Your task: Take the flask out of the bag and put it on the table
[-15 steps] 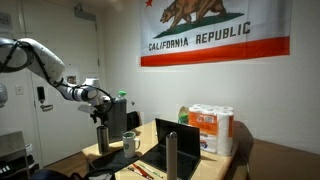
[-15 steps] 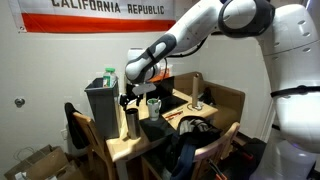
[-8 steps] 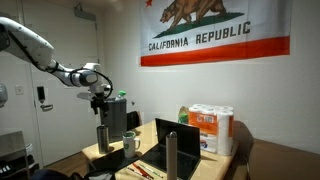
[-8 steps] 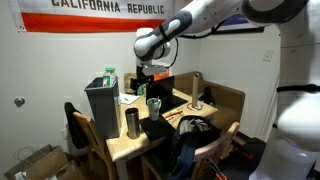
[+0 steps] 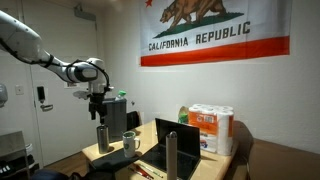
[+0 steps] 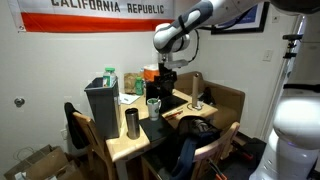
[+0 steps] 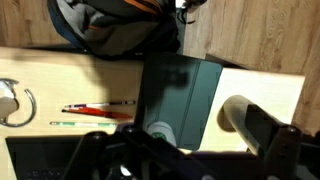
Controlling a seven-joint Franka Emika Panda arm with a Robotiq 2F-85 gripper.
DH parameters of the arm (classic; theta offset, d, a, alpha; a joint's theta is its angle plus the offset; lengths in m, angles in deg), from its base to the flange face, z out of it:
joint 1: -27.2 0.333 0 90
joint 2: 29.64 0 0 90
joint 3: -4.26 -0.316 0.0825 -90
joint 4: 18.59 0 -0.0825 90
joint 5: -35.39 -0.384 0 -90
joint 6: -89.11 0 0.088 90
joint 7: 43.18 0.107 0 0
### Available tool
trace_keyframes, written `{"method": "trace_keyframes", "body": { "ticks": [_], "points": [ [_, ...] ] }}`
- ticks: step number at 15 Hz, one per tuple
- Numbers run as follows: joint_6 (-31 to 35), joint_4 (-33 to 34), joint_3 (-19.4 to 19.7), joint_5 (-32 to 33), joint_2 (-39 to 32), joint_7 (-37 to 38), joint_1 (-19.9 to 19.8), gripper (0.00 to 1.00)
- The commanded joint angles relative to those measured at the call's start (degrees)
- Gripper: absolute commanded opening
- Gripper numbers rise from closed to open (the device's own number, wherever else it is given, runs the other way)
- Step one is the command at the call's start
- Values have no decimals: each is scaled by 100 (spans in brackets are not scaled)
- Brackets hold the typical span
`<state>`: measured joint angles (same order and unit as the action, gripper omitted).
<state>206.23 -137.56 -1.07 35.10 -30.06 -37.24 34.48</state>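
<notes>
Since a second ago my arm (image 6: 190,20) has lifted and swung away from the flask (image 6: 131,122), which stands upright on the table (image 6: 130,149) just beside the grey bin (image 6: 100,108). A green-capped bottle (image 6: 108,78) pokes from the bin's top. The gripper (image 5: 98,110) hangs clear, carrying nothing; it is spread wide.

The gripper (image 7: 180,150) stands open, though in the wrist view its fingers are a dark blur cut by the bottom edge, and in both exterior views it is small. The backpack (image 7: 115,25), past the worktop's edge, is cropped at the top. The mug (image 7: 8,97) is partly hidden by the gripper.
</notes>
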Motion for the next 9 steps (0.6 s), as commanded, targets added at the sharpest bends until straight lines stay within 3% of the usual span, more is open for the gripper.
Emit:
{"method": "trace_keyframes", "body": {
  "ticks": [1, 3, 4, 9],
  "points": [
    [-298, -762, 89, 57, 729, -116, -169, 100],
    [-400, -1028, 132, 125, 978, -24, -249, 100],
    [-303, -629, 80, 20, 542, -30, -212, 100],
    [-327, -926, 110, 31, 837, -31, -263, 100]
  ]
}}
